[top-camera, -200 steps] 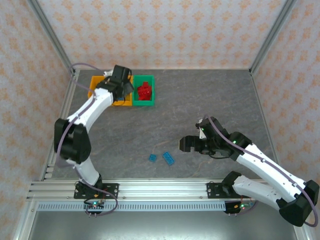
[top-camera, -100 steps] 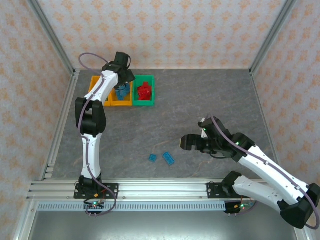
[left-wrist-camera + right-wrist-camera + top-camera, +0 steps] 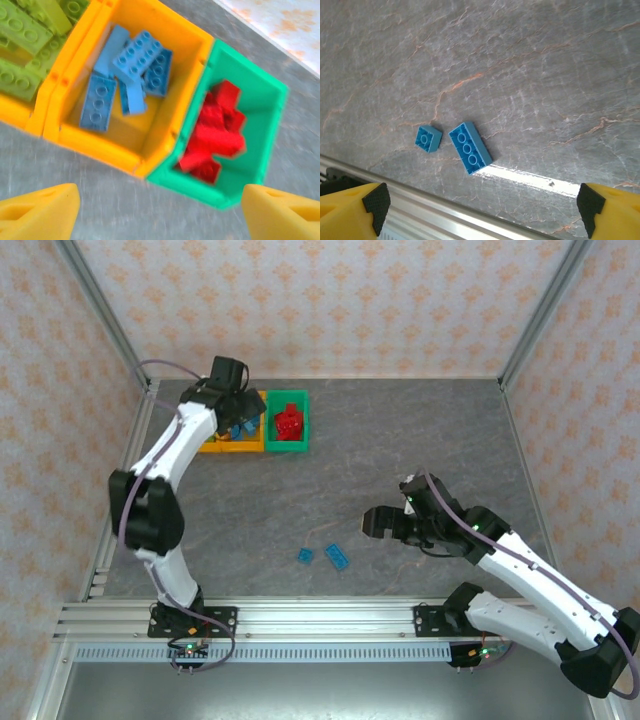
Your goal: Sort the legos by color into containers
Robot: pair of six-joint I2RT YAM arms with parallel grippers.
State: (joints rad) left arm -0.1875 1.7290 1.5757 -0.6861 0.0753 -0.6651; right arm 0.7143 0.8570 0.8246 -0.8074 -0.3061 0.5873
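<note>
Two legos (image 3: 338, 557) lie loose on the tabletop (image 3: 545, 75), low in the middle of the overhead view: a small square blue brick (image 3: 428, 138) just beside a longer blue brick (image 3: 470, 147). The right fingers (image 3: 350, 210) hover to their right, wide apart and empty. Farther back, at upper left, the left fingers (image 3: 37, 212) stand spread and empty above the containers: lime bricks (image 3: 20, 35) in the outer orange bin (image 3: 15, 112), blue bricks (image 3: 135, 55) in the middle orange bin (image 3: 95, 150), red bricks (image 3: 215, 130) in the green bin (image 3: 240, 65).
</note>
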